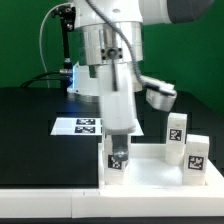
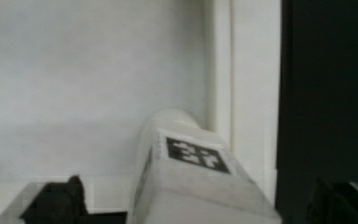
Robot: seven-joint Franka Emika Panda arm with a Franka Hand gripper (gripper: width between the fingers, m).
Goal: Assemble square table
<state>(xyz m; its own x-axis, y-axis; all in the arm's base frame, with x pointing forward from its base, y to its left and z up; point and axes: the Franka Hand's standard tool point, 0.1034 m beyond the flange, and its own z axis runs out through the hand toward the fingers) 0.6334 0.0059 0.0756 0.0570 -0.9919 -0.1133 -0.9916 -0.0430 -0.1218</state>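
Note:
The white square tabletop [image 1: 150, 172] lies at the front, and its flat face [image 2: 87, 90] and raised rim [image 2: 247, 70] fill the wrist view. A white leg [image 1: 118, 160] with a square tag stands at the top's corner on the exterior view's left. It also shows in the wrist view [image 2: 202, 170], leaning slightly. My gripper [image 1: 118, 148] hangs straight over this leg, and its dark fingers [image 2: 60, 203] stand wide on either side with a gap to the leg. Two more tagged legs [image 1: 176, 128] [image 1: 197, 152] stand upright on the top at the exterior view's right.
The marker board [image 1: 78, 125] lies on the black table behind the tabletop. The white robot base [image 1: 85, 80] stands at the back.

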